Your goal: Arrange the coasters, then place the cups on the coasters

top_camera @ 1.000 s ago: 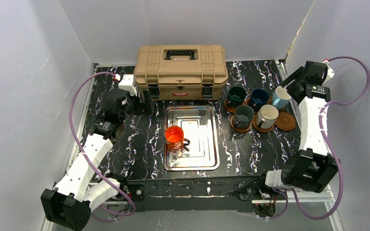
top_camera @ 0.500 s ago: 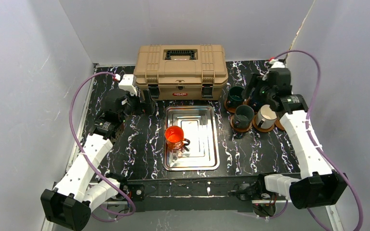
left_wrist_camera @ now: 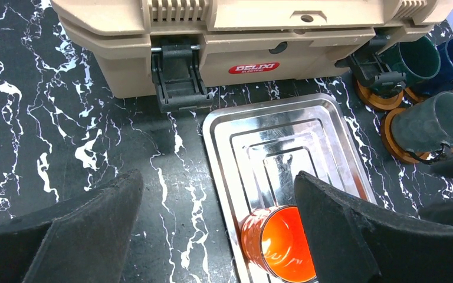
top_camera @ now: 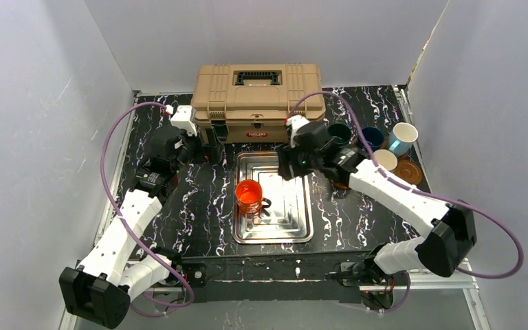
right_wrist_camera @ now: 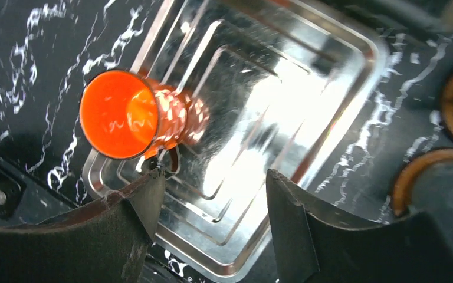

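One glossy orange cup [right_wrist_camera: 124, 115] on stepped steel tray [right_wrist_camera: 307, 76]; R hand [right_wrist_camera: 212, 177] wide above, L hand [left_wrist_camera: 217, 180] wide.

Orange cup [right_wrist_camera: 120, 115] upright on steel tray [right_wrist_camera: 307, 88]; hand [right_wrist_camera: 212, 177] spread.

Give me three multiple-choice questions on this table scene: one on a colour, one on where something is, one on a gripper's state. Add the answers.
1. What colour is the toolbox?
A) tan B) red C) blue
2. Where does the orange cup stand?
A) on the toolbox lid B) on the steel tray C) behind the toolbox
3. How is the right gripper?
A) shut on the orange cup B) shut on the toolbox handle C) open and empty

Answers: 1 A, its lid and body are tan. 2 B, the cup sits inside the tray's rim. 3 C, its fingers stand apart over the tray with nothing between them.
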`<state>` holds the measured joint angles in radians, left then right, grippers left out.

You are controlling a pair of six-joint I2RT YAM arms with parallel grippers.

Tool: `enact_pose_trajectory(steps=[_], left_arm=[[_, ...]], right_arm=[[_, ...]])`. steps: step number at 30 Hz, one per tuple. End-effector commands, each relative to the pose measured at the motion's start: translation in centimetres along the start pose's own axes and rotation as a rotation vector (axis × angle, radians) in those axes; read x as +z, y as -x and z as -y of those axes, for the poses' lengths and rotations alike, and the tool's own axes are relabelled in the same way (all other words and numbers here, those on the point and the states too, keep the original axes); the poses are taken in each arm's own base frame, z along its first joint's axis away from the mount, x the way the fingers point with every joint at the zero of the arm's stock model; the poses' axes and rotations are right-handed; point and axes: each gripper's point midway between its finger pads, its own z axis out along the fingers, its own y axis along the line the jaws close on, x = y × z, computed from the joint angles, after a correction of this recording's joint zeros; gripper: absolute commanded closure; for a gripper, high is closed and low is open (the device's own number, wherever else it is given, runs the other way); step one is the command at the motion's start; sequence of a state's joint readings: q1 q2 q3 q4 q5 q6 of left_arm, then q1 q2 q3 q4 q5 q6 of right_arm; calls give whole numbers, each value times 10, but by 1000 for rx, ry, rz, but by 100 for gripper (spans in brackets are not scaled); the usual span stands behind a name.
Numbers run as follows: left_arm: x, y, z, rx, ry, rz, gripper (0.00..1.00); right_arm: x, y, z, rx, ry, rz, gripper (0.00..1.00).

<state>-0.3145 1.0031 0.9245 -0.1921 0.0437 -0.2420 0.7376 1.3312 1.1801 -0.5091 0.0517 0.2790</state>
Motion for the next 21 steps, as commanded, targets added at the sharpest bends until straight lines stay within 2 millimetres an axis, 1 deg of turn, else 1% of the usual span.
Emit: enact_pose_trajectory(steps=[1,6,7,10,15,20,21], left_arm=[[-8,11,-1,31,9,48,2],[-9,11,-2,27,16,49,2],[-8,10,-3,24,18,47,2],[-8,9,-3,22,18,46,2],[-9,10,-3,25,17,48,2],[-9,10,-2,26,17,50,2],[-9,11,-5,26,31,54,2]], right_arm=[[15,3,-38,-117,37,21,30],[39,-13,-64,-189,45,-33,31],[46,-16,-69,-202,45,-45,32],[60,-21,-81,-232,50,-60,33],[80,-26,-90,-270,42,-87,37],[97,-31,-95,-312,23,-109,40],[100,-32,-95,-320,16,-114,41]])
